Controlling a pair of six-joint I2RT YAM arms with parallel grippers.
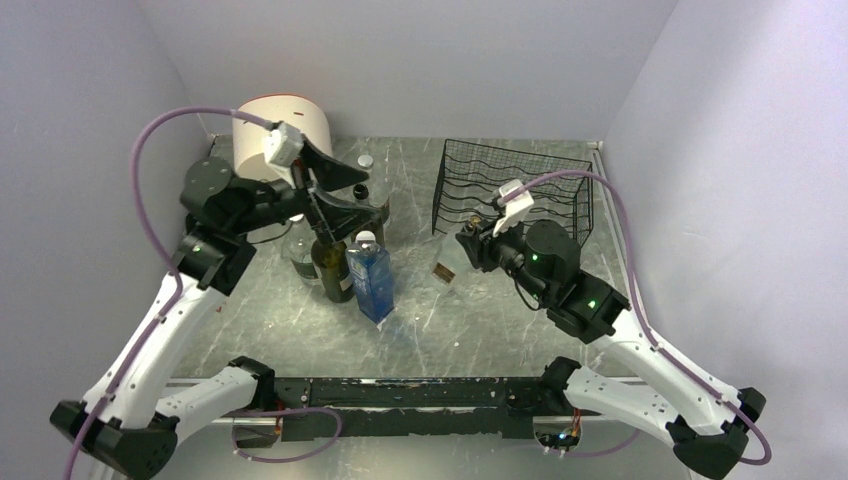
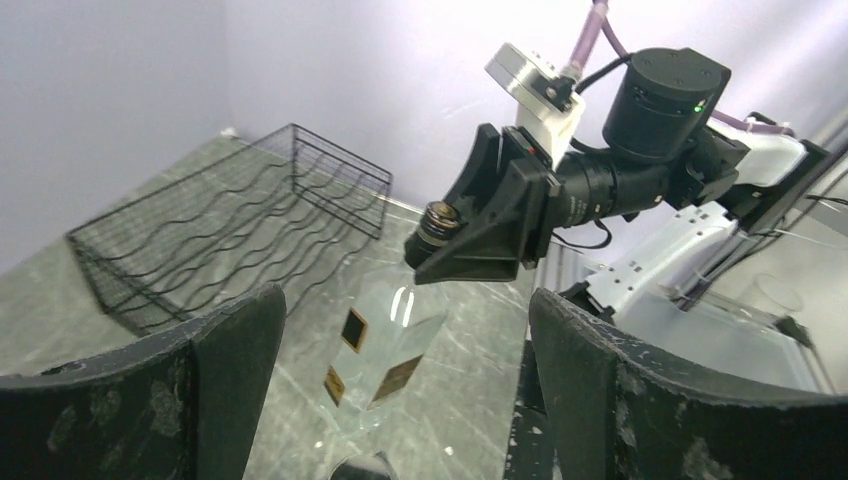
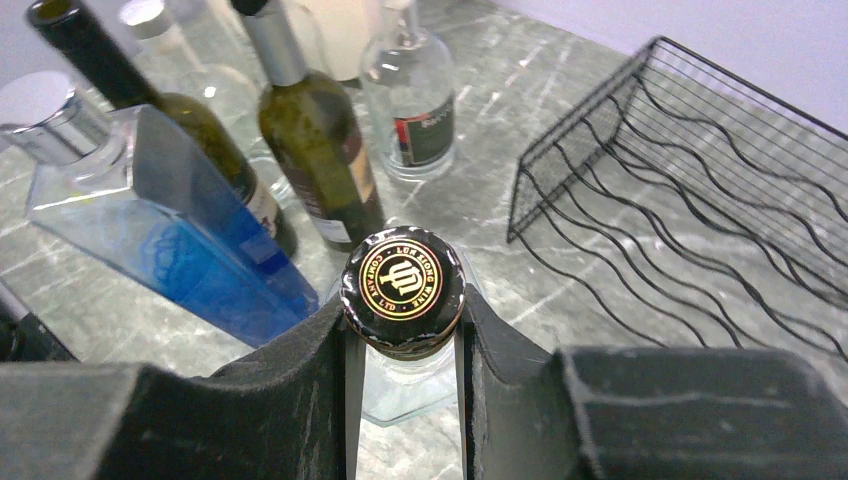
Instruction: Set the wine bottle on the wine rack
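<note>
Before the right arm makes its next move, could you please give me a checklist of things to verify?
1. Grip: right hand shut on the neck of the clear bottle: ok.
2. Clear bottle raised off the table: cannot tell.
3. Slots of the wine rack free of bottles: ok.
4. Stretch of table between clear bottle and wine rack free of things: ok.
5. The left hand open and well aside, above the other bottles: ok.

Soft, even, violet-tinged light; faint glare on the glossy tabletop (image 1: 450, 330); foregrounds of both wrist views blur.
</note>
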